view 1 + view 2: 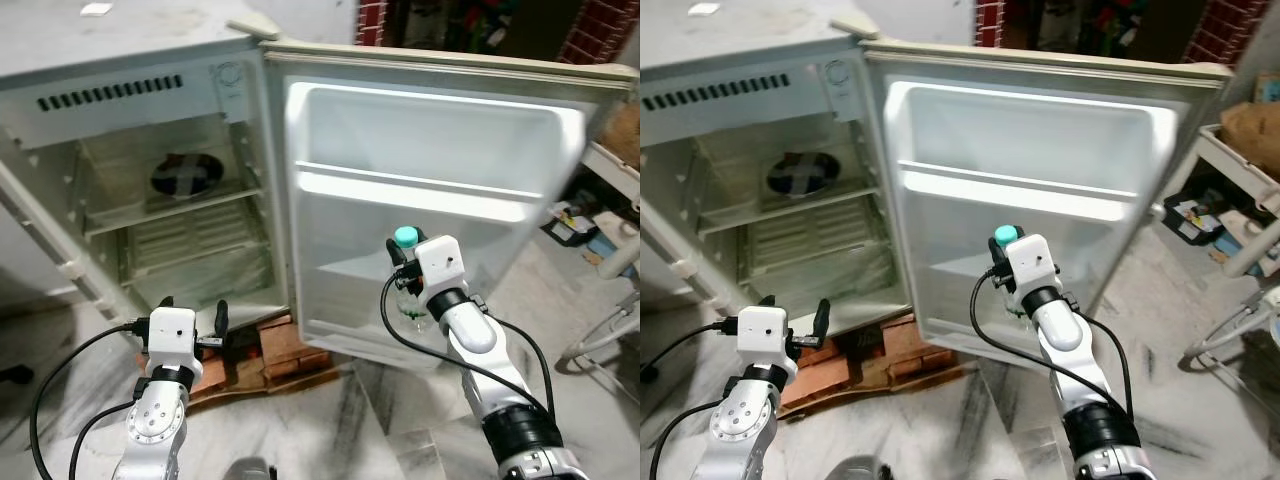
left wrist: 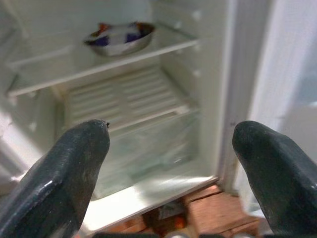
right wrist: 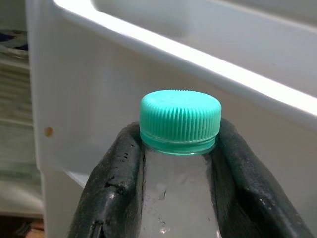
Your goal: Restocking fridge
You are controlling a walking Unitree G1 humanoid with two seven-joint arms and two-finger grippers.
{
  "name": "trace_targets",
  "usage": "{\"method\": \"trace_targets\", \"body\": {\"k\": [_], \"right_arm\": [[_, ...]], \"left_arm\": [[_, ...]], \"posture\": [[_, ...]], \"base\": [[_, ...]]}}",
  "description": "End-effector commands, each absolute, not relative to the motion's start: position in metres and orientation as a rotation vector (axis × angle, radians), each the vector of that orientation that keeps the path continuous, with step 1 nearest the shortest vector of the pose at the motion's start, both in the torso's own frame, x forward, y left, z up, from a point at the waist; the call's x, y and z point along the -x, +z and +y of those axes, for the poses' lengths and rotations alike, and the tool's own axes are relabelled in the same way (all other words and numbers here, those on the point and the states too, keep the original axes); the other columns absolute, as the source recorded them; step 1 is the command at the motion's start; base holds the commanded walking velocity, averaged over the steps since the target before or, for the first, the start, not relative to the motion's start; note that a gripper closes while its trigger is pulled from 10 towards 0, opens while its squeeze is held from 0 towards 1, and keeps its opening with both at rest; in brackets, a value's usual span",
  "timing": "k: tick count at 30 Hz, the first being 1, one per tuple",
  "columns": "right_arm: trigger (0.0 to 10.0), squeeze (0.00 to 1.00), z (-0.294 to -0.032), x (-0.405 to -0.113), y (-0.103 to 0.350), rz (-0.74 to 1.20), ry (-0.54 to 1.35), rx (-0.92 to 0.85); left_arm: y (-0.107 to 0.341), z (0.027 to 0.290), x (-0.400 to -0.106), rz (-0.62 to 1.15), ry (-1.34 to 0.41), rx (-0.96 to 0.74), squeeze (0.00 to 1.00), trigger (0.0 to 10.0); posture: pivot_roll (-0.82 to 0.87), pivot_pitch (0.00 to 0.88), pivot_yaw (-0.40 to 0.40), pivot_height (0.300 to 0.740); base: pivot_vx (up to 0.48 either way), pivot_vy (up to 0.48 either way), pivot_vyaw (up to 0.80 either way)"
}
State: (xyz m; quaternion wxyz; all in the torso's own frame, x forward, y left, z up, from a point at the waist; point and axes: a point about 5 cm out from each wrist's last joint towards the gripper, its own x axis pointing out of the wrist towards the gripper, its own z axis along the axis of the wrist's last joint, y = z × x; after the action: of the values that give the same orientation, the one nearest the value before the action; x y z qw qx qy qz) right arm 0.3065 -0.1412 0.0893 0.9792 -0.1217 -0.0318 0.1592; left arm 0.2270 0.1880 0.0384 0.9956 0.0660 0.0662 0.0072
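Your left gripper (image 1: 193, 322) is hanging open and empty before the fridge (image 1: 130, 90), where a bowl (image 1: 186, 176) is sitting on the upper shelf. Your right gripper (image 3: 178, 163) is clenching the water bottle (image 3: 179, 148) just short of the door shelf (image 1: 420, 190); placing it is remaining.

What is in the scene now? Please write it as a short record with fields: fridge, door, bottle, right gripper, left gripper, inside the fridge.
fridge: small white fridge, standing open on bricks
door: door swung wide, inner shelves facing the robot
bottle: clear bottle with a teal cap, held upright before the door
right gripper: right gripper shut on the bottle just under the cap
left gripper: left gripper open, pointing at the fridge interior, holding nothing
inside the fridge: a bowl on the upper shelf
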Motion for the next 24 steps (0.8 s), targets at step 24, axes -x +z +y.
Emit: {"method": "trace_targets", "body": {"k": [24], "right_arm": [[10.0, 0.00, -0.1329, -0.3172, 0.0974, -0.092, 0.324, 0.256]], "left_arm": [[0.0409, 0.1992, -0.2257, 0.138, -0.001, -0.144, 0.00, 10.0]], "posture": [[0.01, 0.034, 0.007, 0.735]], "base": [[0.000, 0.191, -0.46]]}}
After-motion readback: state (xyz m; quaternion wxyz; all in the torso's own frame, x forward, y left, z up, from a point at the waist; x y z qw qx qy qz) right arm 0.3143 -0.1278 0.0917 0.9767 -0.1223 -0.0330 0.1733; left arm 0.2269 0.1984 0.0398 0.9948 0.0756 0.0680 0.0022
